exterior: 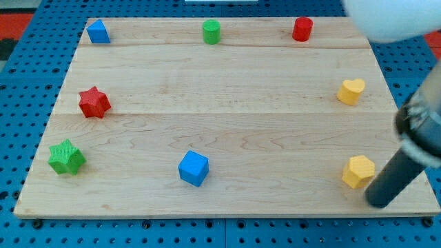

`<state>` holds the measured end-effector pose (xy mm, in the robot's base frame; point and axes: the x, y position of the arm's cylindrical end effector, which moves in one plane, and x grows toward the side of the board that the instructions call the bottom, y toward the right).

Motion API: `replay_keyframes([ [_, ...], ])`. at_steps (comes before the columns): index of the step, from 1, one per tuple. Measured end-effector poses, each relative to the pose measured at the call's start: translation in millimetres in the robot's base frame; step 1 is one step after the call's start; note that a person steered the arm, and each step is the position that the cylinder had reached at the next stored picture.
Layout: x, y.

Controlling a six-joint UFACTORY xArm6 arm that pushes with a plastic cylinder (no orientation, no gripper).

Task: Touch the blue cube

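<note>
Wooden tabletop (227,103) on a blue pegboard surround (27,83); eight blocks on it, logged from the view's left to the view's right.

Far left, bottom: green star (67,157), near the left edge. Above it: red star (94,102), mid-height. Top left corner: blue block (98,32), shape roughly wedge-like, not resolved with certainty.

Left of centre, near the bottom edge: blue cube (193,168), standing alone, nothing touching it. Top row, about the middle: green cylinder (211,32). Further right in the top row: red cylinder (302,29).

Right side, upper half: yellow heart (351,91). Right side, lower: yellow block (359,171), angular, probably hexagonal, not certain.

End effector: plain dark rod entering from the view's right edge, slanting down and leftward; my tip (380,201) down at the tabletop near the bottom right corner. No jaws to open or close on this end effector; nothing held. Tip just beside the yellow block, at its lower right; contact cannot be told.

Blue cube relative to tip: well apart, far toward the view's left and slightly higher in the view. Yellow block between the two, close to the tip end. Tip clear of the blue cube; no contact.

Blurred white round shape (396,17) at the top right corner, out of focus, unidentified.
</note>
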<state>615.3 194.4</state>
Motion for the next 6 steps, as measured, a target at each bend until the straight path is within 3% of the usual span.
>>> replay_keyframes([
  [1, 4, -51],
  [2, 2, -187],
  [3, -16, -274],
  [4, -37, -282],
  [6, -36, -201],
])
